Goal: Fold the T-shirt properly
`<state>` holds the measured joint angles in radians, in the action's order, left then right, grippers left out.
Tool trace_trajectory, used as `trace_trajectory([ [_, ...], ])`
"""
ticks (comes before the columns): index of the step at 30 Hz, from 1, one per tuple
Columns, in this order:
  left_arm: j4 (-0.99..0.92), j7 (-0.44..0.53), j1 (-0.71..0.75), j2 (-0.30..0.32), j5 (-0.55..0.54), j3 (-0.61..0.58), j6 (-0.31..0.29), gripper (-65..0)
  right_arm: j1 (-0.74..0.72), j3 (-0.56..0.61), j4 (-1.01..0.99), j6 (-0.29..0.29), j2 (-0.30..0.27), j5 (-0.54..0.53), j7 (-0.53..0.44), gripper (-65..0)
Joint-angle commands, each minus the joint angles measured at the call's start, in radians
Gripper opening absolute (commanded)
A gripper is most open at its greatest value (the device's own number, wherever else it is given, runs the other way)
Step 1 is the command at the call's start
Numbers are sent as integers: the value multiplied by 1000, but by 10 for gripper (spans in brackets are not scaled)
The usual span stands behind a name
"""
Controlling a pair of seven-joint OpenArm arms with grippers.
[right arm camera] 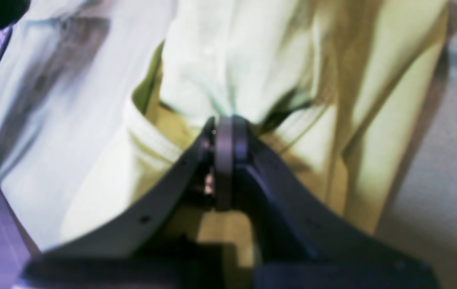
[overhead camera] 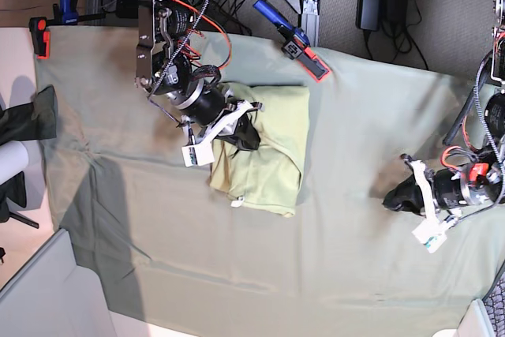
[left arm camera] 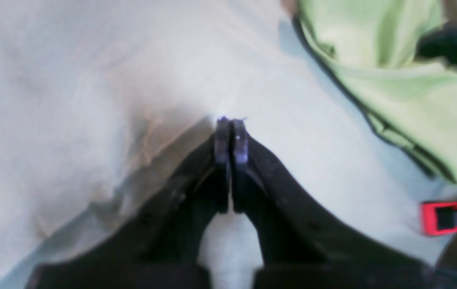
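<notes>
The pale yellow-green T-shirt [overhead camera: 272, 151] lies folded into a rough rectangle on the grey-green table cloth [overhead camera: 339, 258], left of the middle. A small white label [overhead camera: 237, 202] shows at its near left corner. My right gripper [overhead camera: 246, 136] sits on the shirt's left part. In the right wrist view it [right arm camera: 228, 122] is shut on a bunched fold of the shirt [right arm camera: 244, 60]. My left gripper [overhead camera: 392, 196] moves high over the bare table cloth far to the right. In the left wrist view it [left arm camera: 231, 122] is shut and holds nothing, with the shirt [left arm camera: 393, 68] at the upper right.
A blue and red clamp [overhead camera: 296, 39] grips the cloth's back edge, and an orange clamp [overhead camera: 38, 37] the back left corner. A red clamp [left arm camera: 439, 216] shows in the left wrist view. A dark object [overhead camera: 31, 112] sits at the left edge. Cables hang behind the table.
</notes>
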<state>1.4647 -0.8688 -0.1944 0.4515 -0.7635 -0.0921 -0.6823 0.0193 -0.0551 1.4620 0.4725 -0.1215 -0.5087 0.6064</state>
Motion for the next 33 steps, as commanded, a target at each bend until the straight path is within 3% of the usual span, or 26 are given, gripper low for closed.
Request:
trace_trajectory([
  [1,34,1,-9,14,-34,39,-16,-650,-8,-4,3,30,-8,21,22,-650],
  [6,113,-48,67,20,-87,180,-16,-650,-8,-5,71,30,-8,-16,21,-650],
  [16,129,-48,242,73,-91,296,-16,-650,-48,-47,224,30,-16,-2,19,-650],
  [20,130,-49,311,77,-104,352,-16,-650,-108,-54,148,29,-16,59,19,-650],
  [27,138,-56,419,78,-132,457,-16,-650,-162,-54,-123,30,-16,60,15,-650],
  [33,138,-55,518,78,-140,533,-16,-650,-160,-54,-123,29,-16,44,12,-650],
])
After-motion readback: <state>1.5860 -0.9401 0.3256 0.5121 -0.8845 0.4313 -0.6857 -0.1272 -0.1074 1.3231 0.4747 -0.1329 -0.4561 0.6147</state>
